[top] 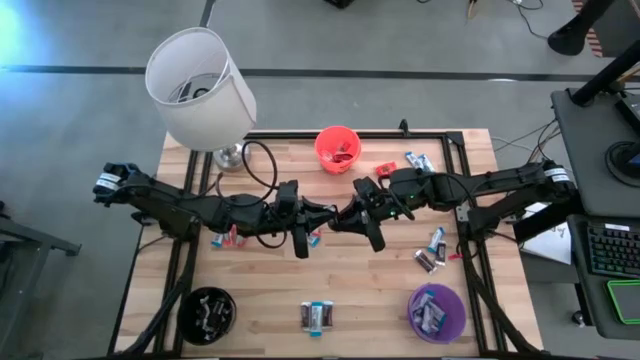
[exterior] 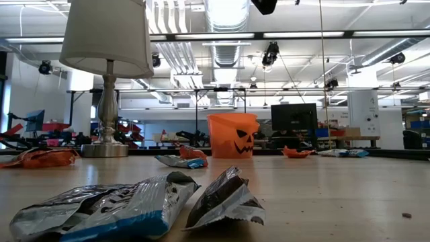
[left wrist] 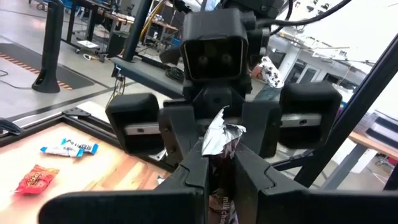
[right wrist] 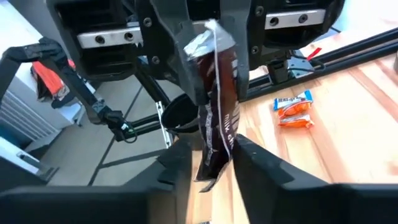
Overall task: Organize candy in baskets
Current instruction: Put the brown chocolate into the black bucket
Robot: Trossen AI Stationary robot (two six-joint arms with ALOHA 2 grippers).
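Your left gripper (top: 322, 222) and right gripper (top: 348, 214) meet tip to tip above the middle of the wooden table (top: 350, 290). Between them hangs a dark brown wrapped candy bar (right wrist: 214, 106); the left fingers (right wrist: 186, 68) pinch it tight, while the right fingers (right wrist: 261, 162) stand slightly apart beside it. The round orange-red bucket (top: 338, 148) sits just beyond them.

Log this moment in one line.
stage: handover | left gripper: shut on dark brown candy | right gripper: open around it | place: above table centre
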